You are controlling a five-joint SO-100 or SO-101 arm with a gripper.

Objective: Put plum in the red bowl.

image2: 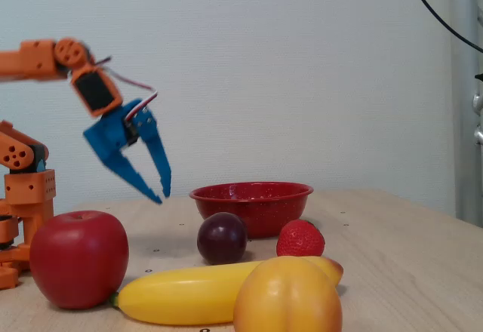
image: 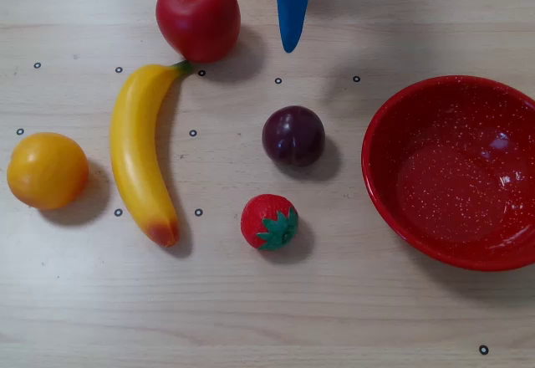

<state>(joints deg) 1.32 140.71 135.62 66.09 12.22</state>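
The plum (image: 293, 135) is a small dark purple round fruit lying on the wooden table, mid-frame in the overhead view; in the fixed view it (image2: 222, 237) sits in front of the red bowl. The red bowl (image: 393, 205) is large, speckled and empty at the right; it also shows in the fixed view (image2: 251, 193). My blue gripper (image2: 161, 193) hangs in the air left of the bowl, above table level, jaws slightly apart and empty. In the overhead view only one blue fingertip (image: 290, 43) shows at the top edge, behind the plum.
A red apple (image: 198, 15), a yellow banana (image: 138, 150), an orange fruit (image: 47, 170) and a strawberry (image: 269, 222) lie on the table left of and below the plum. The orange arm base (image2: 23, 189) stands at the left in the fixed view.
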